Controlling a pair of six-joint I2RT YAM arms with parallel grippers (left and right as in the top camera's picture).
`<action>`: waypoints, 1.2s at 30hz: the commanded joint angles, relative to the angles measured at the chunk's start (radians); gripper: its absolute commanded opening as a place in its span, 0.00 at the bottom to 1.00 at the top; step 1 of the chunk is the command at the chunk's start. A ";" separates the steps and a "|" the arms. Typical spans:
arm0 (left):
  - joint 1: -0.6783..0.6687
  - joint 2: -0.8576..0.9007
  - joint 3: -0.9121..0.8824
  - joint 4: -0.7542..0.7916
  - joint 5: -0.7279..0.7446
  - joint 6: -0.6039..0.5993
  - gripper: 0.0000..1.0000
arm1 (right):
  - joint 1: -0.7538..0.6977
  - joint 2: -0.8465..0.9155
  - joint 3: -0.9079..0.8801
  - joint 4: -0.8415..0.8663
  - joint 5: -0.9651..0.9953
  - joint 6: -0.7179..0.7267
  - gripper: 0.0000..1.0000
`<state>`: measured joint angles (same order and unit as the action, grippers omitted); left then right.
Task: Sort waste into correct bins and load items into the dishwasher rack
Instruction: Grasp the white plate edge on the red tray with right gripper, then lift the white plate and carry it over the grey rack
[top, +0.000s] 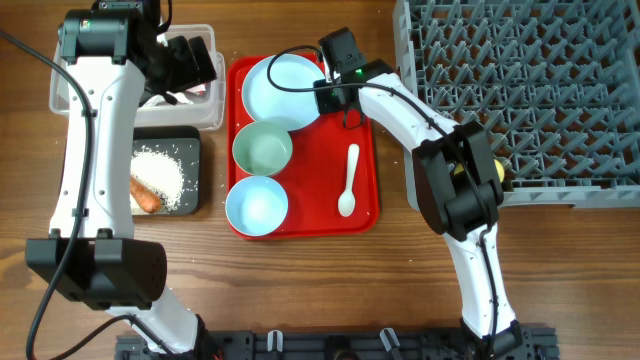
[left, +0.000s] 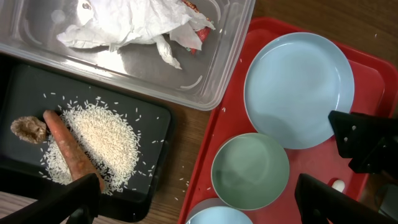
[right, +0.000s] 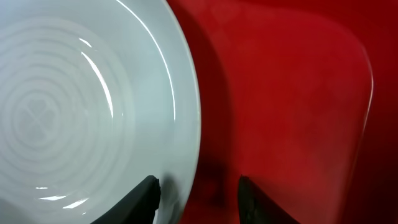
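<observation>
The waste looks sorted. The napkin (left: 124, 25) lies in the clear tub (left: 224, 68). The rice (left: 99, 143), the carrot (left: 71, 152) and the brown scrap (left: 28, 129) lie in the black tray (left: 31, 87), so paper and food are kept apart. Now it seems to be the dishes' turn. The right gripper (right: 199, 196) is low at the right edge of the blue plate (top: 278, 85) on the red tray (top: 362, 215). Its jaws are open, with one finger over the plate, one over the tray and the rim between them. That is most likely so it can pinch the thin edge and lift. The left gripper (left: 205, 199) hangs near the tub, out of the way, with its jaws wide apart and holding nothing. The mint bowl (top: 262, 150), the blue bowl (top: 257, 203) and the spoon (top: 348, 180) sit on the red tray. The grey rack (top: 540, 90) stands to the right, well apart from the plate.
</observation>
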<state>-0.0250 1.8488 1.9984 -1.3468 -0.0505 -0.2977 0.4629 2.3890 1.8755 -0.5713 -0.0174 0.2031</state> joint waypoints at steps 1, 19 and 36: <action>0.000 -0.002 0.010 -0.001 0.013 0.005 1.00 | -0.011 0.059 0.011 -0.072 0.026 0.001 0.22; 0.000 -0.002 0.010 -0.001 0.013 0.005 1.00 | -0.169 -0.484 0.011 -0.234 0.158 0.035 0.04; 0.000 -0.002 0.010 -0.001 0.013 0.005 1.00 | -0.501 -0.596 -0.006 -0.175 0.771 -0.581 0.04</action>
<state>-0.0250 1.8488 1.9984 -1.3468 -0.0505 -0.2977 -0.0147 1.7439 1.8778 -0.7631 0.7158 -0.2245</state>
